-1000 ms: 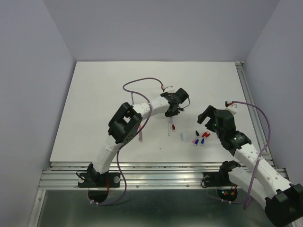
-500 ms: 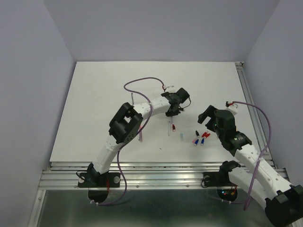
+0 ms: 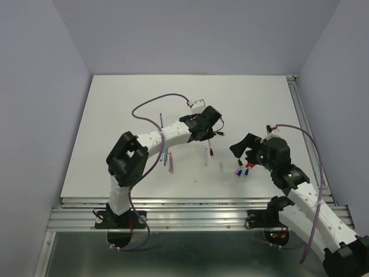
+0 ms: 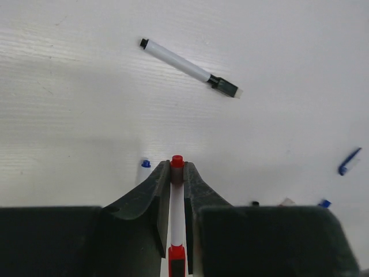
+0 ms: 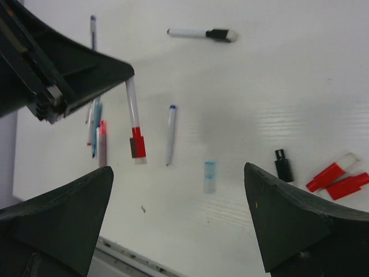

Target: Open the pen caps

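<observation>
Red cap point(image 5: 137, 147) on, folks, hanging at the low end of the pen point(image 5: 131, 107). The left gripper point(image 4: 177, 173) has that pen clamped by its top, lifted clear of the table point(image 3: 115, 115). The right gripper point(image 5: 179, 170) faces it, jaws wide apart, nothing in them. Well along, I'd say: loose caps point(image 5: 326, 176) in red, blue and dark lie right of centre near the front edge, with bare pens point(image 5: 170, 135) to their left. What's left is this red one, and perhaps the black marker point(image 4: 189, 68) farther back.
</observation>
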Tool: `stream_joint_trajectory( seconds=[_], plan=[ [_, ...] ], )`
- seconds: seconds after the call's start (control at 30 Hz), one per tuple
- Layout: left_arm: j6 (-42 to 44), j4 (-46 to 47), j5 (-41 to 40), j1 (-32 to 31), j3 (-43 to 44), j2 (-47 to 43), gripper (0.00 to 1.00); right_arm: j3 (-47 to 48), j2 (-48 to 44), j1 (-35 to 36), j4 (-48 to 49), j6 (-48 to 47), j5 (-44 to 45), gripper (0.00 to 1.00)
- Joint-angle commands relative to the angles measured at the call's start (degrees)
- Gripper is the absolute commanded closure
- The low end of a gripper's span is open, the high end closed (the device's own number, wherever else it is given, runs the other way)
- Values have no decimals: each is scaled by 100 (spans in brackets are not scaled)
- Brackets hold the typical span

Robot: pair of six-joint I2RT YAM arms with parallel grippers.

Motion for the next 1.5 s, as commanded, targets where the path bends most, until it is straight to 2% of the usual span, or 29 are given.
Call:
stream_joint_trajectory(
  seconds=[0.0, 0.13, 0.3, 0.57, 0.7, 0.9, 1.1, 1.2, 1.27, 1.3, 1.4, 1.43, 1.47],
  plan=[
    [-359, 635, -225, -74, -617, -974, 100, -342, 140, -38, 1011, -1, -2119, 0],
    [-517, 1102, -111, -162, -1296, -1712, 100, -474, 543, -21, 1814, 403, -2920, 1],
    [-605, 1252, -67, -250, -1700, -2126, 100, -501, 781, 137, 2665, 746, -3193, 2],
    [-649, 1401, -58, -355, -1921, -2391, 100, -290, 1185, 585, 2738, 790, -2948, 3],
    [-667, 1445, -58, -355, -1991, -2470, 100, -176, 1484, 893, 2773, 790, -2763, 9],
    [-667, 1507, -23, -373, -2061, -2540, 100, -52, 1836, 1087, 2816, 817, -2438, 27],
    [-596, 1542, -14, -373, -2026, -2488, 100, -52, 1942, 1122, 3054, 834, -2420, 33],
    [-579, 1560, 21, -373, -2000, -2479, 100, -26, 1994, 1122, 3098, 843, -2359, 41],
    [-552, 1560, 21, -373, -1991, -2461, 100, -26, 2003, 1122, 3107, 869, -2341, 52],
    [-544, 1568, 3, -373, -1991, -2461, 100, -26, 2030, 1122, 3124, 887, -2332, 65],
    [-552, 1568, -76, -373, -1982, -2435, 100, -43, 2056, 1122, 3142, 904, -2454, 81],
    [-552, 1577, -128, -373, -1965, -2417, 100, -43, 2074, 1122, 3203, 913, -2533, 92],
    [-526, 1569, -163, -373, -1939, -2400, 100, -52, 2074, 1131, 3195, 957, -2595, 98]
  ],
)
